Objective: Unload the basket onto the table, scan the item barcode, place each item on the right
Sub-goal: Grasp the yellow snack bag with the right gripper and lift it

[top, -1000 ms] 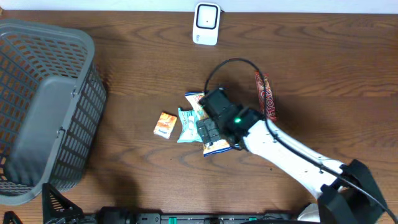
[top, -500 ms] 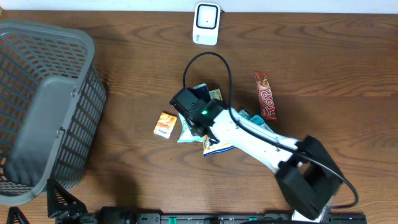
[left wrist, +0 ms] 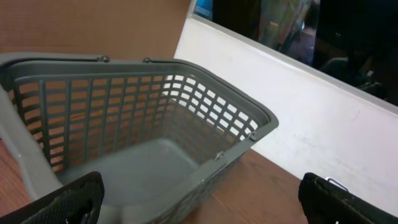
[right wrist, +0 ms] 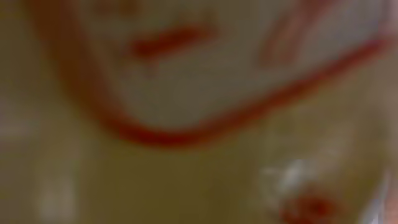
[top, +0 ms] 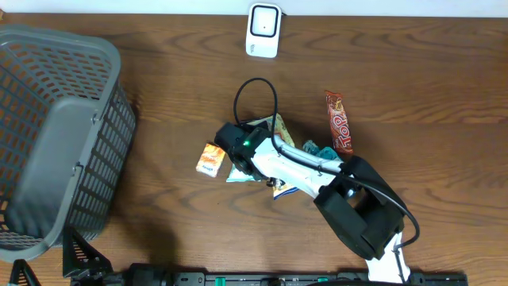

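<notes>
As our right gripper crowds the snack pile | grip unclear, left gripper agape | we risk lifting two.

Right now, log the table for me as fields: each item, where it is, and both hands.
scanner: white, far edge, centre
basket: grey, left side, nothing inside
snack pile: mid-table
orange packet: just left of pile
red bar: right of pile, apart
right hand: down on pile, grip hidden
left hand: open, empty, facing basket
</notes>
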